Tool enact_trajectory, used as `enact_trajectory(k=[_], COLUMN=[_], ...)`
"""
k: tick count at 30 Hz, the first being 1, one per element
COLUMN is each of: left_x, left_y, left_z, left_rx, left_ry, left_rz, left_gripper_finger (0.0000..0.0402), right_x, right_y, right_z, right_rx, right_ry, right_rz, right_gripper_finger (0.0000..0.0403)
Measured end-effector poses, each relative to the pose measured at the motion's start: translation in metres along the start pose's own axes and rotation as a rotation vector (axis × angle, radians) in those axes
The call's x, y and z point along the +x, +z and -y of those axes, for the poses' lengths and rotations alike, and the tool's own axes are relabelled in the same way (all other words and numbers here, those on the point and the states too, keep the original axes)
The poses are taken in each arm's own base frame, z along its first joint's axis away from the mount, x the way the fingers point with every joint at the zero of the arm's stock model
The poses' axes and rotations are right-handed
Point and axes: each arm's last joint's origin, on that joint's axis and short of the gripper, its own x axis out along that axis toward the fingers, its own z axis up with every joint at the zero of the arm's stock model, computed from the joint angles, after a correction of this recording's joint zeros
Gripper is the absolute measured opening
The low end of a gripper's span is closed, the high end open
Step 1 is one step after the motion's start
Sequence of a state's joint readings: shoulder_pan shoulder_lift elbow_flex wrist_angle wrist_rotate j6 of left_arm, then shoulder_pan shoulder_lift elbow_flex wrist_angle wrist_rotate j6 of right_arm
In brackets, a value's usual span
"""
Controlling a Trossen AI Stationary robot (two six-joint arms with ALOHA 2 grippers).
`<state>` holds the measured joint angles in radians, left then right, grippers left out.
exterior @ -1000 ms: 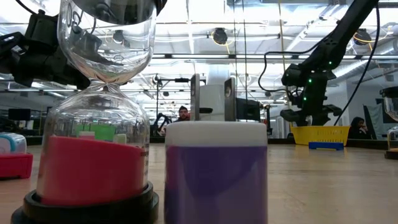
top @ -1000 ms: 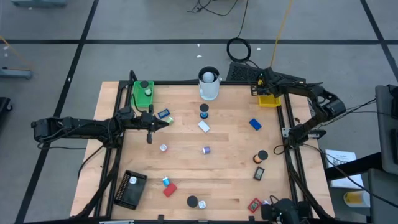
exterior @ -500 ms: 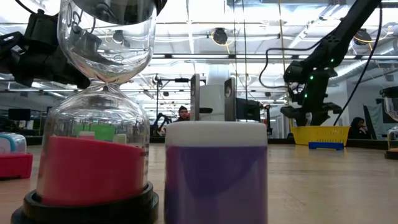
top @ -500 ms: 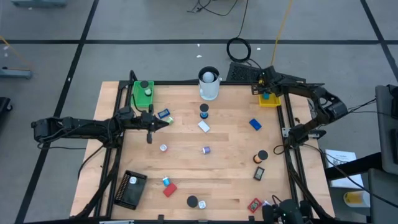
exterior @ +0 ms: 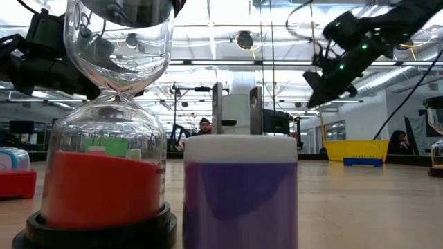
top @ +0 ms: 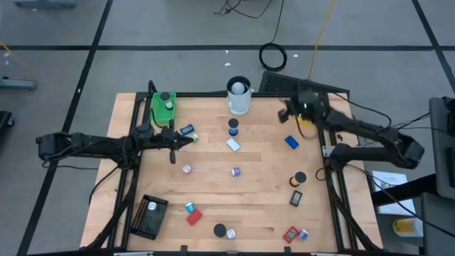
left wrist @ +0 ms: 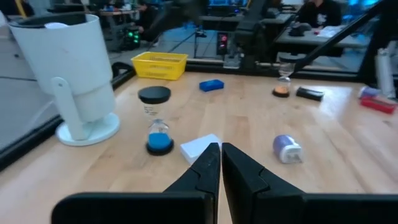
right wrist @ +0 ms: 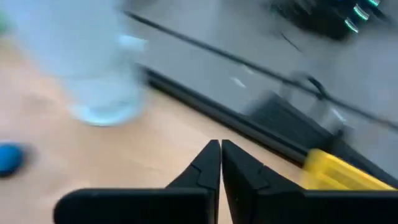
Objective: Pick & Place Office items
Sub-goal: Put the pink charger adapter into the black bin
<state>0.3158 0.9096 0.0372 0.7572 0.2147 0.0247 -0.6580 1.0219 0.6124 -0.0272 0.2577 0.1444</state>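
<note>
Office items lie scattered over the wooden table, a blue block just below the right gripper, which hangs pinched together and empty beside the yellow tray. Left gripper, likewise closed and empty, sits just short of a white piece and a blue hourglass.

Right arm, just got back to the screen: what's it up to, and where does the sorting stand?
The right gripper is shut and empty, in the air beside the yellow tray at the table's far right corner. The left gripper is also shut and empty, parked by the green tray. Most items lie loose on the table: the blue block, blue hourglass, red block and others.
</note>
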Motion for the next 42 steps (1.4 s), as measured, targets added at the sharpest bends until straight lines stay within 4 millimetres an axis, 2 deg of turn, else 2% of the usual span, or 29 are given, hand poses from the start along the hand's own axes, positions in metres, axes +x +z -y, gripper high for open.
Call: enact_trajectory(k=[5, 10, 15, 19, 25, 36, 42], left_x=[0.009, 0.022, 0.028, 0.027, 0.023, 0.024, 0.032], left_y=[0.009, 0.03, 0.052, 0.06, 0.057, 0.051, 0.038], left_z=[0.007, 0.017, 0.032, 0.045, 0.056, 0.051, 0.051], left_rx=[0.009, 0.024, 0.007, 0.019, 0.0, -0.072, -0.171], left_ry=[0.005, -0.024, -0.038, -0.076, -0.043, 0.139, 0.138], left_rz=[-0.053, -0.196, -0.303, -0.38, -0.442, -0.48, -0.569], left_gripper_finger=[0.002, 0.0006, 0.0051, 0.0095, 0.0134, 0.0143, 0.0206], right_x=[-0.016, -0.03, -0.039, -0.041, -0.044, -0.045, -0.044], right_y=[-0.023, -0.031, -0.035, -0.04, -0.046, -0.048, -0.048], right_z=[-0.036, -0.06, -0.075, -0.083, -0.093, -0.105, -0.106], right_rx=[-0.022, -0.07, -0.137, -0.168, -0.19, -0.222, -0.219], right_ry=[0.221, 0.366, 0.353, 0.377, 0.423, 0.467, 0.468], right_rz=[0.2, 0.319, 0.36, 0.348, 0.339, 0.387, 0.391], right_gripper_finger=[0.0004, 0.0003, 0.0001, 0.0001, 0.0001, 0.0001, 0.0001])
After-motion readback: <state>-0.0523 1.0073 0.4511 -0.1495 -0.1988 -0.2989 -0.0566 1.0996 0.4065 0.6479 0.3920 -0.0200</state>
